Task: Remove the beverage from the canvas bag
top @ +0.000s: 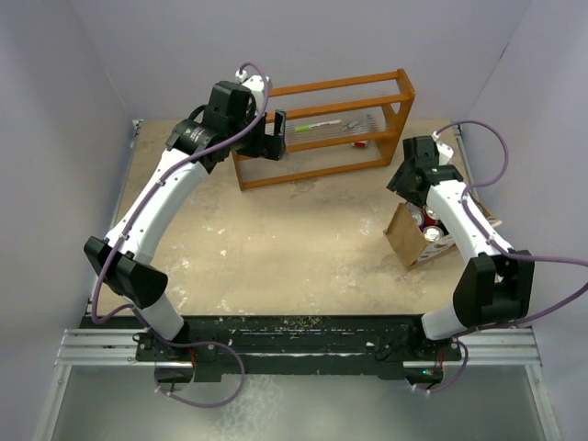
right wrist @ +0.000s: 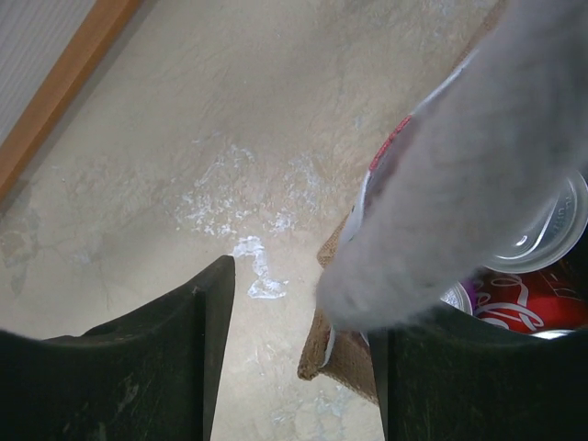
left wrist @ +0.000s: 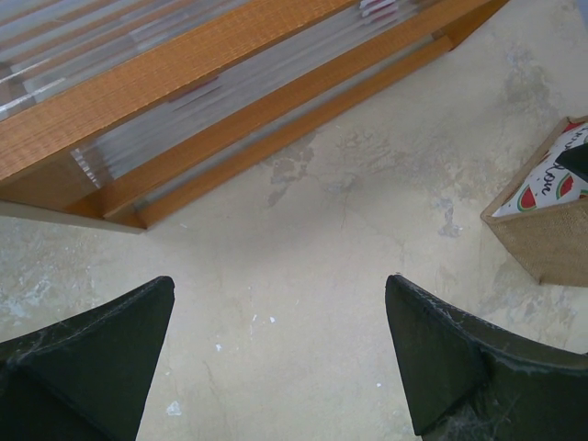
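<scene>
The tan canvas bag (top: 407,241) stands at the right of the table, with can tops (top: 430,220) showing inside it. In the right wrist view a silver can top (right wrist: 544,231) and a red can (right wrist: 525,309) sit in the bag, whose corner (right wrist: 342,360) lies between my fingers. A blurred white handle loop (right wrist: 469,175) hangs close to the lens and hides part of the bag. My right gripper (right wrist: 303,308) is open above the bag's edge (top: 405,182), holding nothing. My left gripper (left wrist: 278,280) is open and empty over bare table beside the rack (top: 275,138).
An orange wooden rack (top: 322,129) with clear slatted shelves stands at the back, close under my left gripper (left wrist: 184,64). The bag's watermelon-print lining (left wrist: 544,188) shows at the right edge of the left wrist view. Grey walls enclose the table.
</scene>
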Robot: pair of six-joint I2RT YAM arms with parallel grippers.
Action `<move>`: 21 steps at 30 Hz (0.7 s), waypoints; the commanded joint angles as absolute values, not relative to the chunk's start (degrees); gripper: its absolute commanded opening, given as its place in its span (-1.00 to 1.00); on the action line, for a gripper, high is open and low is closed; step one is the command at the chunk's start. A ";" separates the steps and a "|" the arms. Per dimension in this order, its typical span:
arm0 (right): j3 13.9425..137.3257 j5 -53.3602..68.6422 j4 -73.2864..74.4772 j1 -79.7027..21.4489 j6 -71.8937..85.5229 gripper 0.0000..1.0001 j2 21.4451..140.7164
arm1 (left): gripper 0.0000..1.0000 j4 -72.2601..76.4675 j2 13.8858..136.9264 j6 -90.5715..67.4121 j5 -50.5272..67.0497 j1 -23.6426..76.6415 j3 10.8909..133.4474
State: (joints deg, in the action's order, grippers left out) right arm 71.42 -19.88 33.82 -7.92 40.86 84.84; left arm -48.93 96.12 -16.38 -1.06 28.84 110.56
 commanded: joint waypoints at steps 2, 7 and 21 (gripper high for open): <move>70.84 -20.50 31.18 -7.74 39.87 0.11 84.90 | 0.98 -47.61 96.55 -17.10 0.65 28.30 113.35; 69.62 -19.42 30.62 -7.73 38.39 0.00 85.07 | 0.98 -47.77 97.13 -17.04 0.54 28.30 114.75; 70.24 -14.26 34.14 -7.73 27.58 -0.90 83.56 | 0.98 -48.90 100.51 -19.31 2.11 28.30 117.01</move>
State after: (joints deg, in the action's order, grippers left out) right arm 69.82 -17.96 33.47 -7.57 32.23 85.12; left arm -49.01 99.66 -17.58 0.45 28.84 114.04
